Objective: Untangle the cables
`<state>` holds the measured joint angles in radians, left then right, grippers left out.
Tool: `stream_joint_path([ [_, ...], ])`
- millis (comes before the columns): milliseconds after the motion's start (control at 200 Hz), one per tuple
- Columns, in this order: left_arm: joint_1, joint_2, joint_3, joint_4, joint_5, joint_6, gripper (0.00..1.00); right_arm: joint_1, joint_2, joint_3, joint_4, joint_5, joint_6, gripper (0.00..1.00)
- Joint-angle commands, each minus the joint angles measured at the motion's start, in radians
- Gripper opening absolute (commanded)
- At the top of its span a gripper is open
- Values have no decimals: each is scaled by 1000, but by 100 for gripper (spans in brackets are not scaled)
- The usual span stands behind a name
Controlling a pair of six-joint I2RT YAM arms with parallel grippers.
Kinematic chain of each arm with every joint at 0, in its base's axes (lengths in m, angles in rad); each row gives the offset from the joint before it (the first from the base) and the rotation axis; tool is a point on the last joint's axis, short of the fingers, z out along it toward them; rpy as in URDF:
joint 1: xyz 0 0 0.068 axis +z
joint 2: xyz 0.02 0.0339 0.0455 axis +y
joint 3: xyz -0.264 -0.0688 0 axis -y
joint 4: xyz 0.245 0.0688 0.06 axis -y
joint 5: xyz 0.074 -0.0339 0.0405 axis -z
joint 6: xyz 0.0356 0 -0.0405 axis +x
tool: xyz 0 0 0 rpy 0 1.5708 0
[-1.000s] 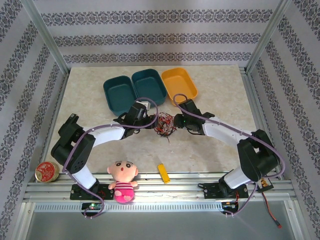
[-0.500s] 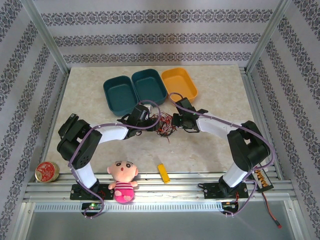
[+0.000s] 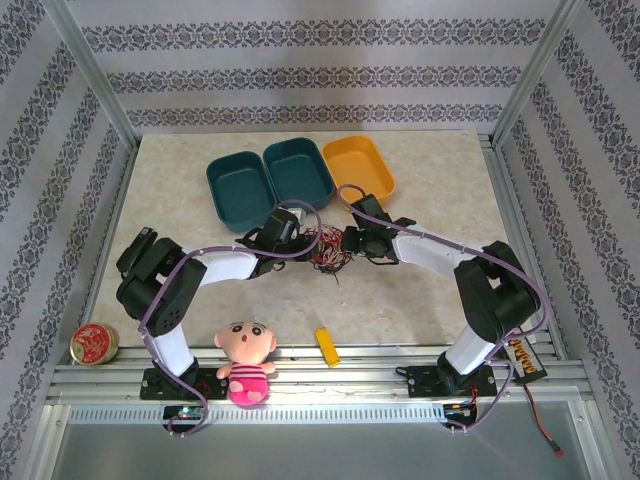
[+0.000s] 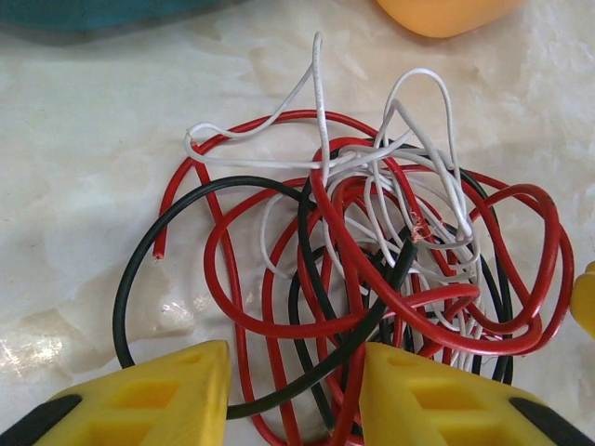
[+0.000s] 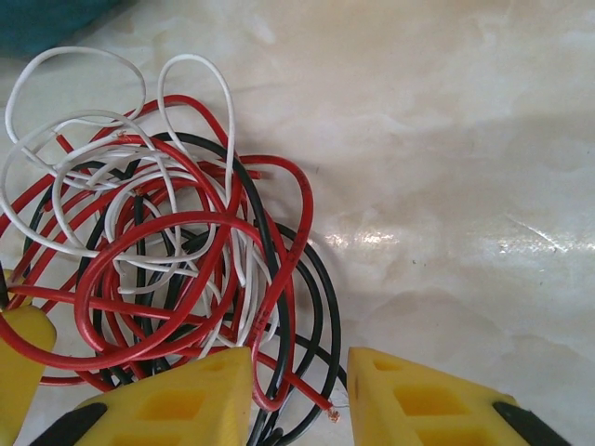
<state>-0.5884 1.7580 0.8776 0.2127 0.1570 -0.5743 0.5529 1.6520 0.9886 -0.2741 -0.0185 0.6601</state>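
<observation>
Two grippers meet over one tangle. The left gripper point(image 4: 293, 400) stands parted, black and red strands lying loose between its fingers. The right gripper point(image 5: 299, 395) is parted too, a red wire end in the gap, nothing pinched. The cables point(image 3: 326, 250), red, black and white and too knotted to count, lie mid-table. Toward the table's far edge stand three trays: a teal tray point(image 3: 241, 192), a second teal tray point(image 3: 298, 172) and an orange tray point(image 3: 360, 170). At the near edge are one doll point(image 3: 245, 362) and one yellow block point(image 3: 326, 346), with one tin point(image 3: 94, 343) by the near left corner.
</observation>
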Motion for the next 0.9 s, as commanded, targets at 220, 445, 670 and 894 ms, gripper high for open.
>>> stream_joint_path([
  [220,-13,9,12,37,0,-10,36,35,-66,42,-39,32,13,38],
  [445,-13,8,9,43,4,-12,34,31,-9,46,-44,33,21,35],
  [670,-13,5,2,43,-3,-12,29,30,32,47,-34,27,30,24],
  [894,-14,-6,-5,39,-11,-11,20,22,-5,25,-44,59,32,3],
])
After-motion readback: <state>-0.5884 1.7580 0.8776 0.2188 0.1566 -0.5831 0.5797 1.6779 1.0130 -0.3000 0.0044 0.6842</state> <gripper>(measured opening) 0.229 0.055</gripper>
